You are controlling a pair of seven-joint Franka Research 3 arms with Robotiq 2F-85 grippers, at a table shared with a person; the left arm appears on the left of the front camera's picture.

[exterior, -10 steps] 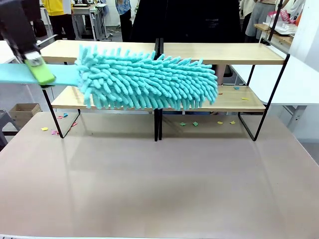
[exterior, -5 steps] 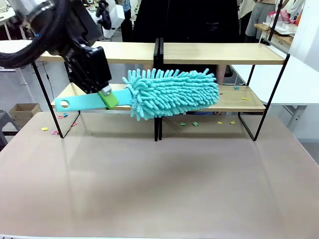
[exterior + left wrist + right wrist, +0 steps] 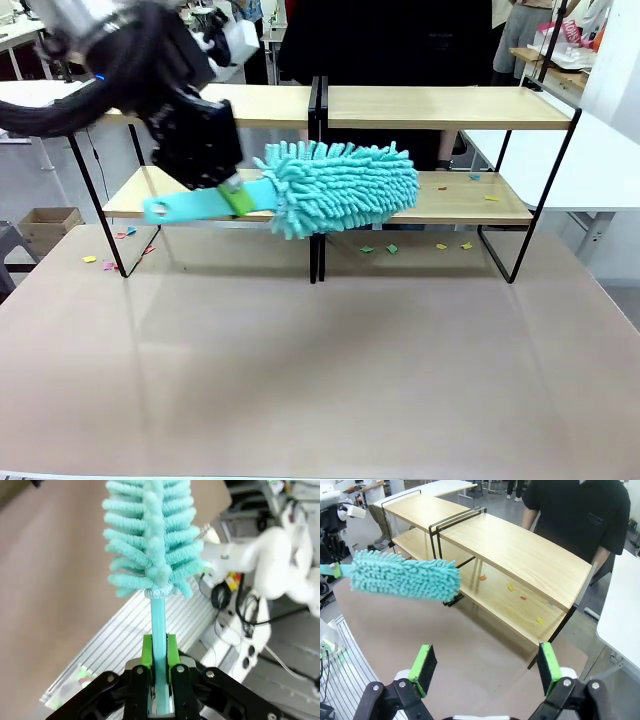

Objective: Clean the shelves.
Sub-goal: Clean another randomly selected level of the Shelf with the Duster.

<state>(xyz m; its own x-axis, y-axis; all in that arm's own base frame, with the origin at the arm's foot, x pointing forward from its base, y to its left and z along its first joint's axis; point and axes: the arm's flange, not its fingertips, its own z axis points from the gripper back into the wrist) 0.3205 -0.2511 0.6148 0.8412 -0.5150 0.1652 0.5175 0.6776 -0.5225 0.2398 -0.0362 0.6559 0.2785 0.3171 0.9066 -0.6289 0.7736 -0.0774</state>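
The shelves point(image 3: 450, 106) stand at the table's far side, two wooden tiers on a black frame; they also appear in the right wrist view point(image 3: 520, 555). My left gripper point(image 3: 238, 197) is shut on the flat teal handle of a fluffy teal duster point(image 3: 345, 186). The duster's head hangs in front of the lower board near the middle posts. In the left wrist view the left gripper point(image 3: 159, 666) clamps the handle and the duster head point(image 3: 152, 535) points away. My right gripper point(image 3: 485, 665) hangs open above the table, well back from the duster point(image 3: 402, 575).
Small coloured paper scraps point(image 3: 476, 178) lie on the lower board's right half, and more scraps point(image 3: 390, 248) on the table under the shelves. A person in black point(image 3: 580, 510) stands behind the shelves. A cardboard box point(image 3: 45, 222) sits on the floor at left.
My left arm has carried the duster well to the right and lowered it a little; the head now looks shorter, turned more toward the lower board.
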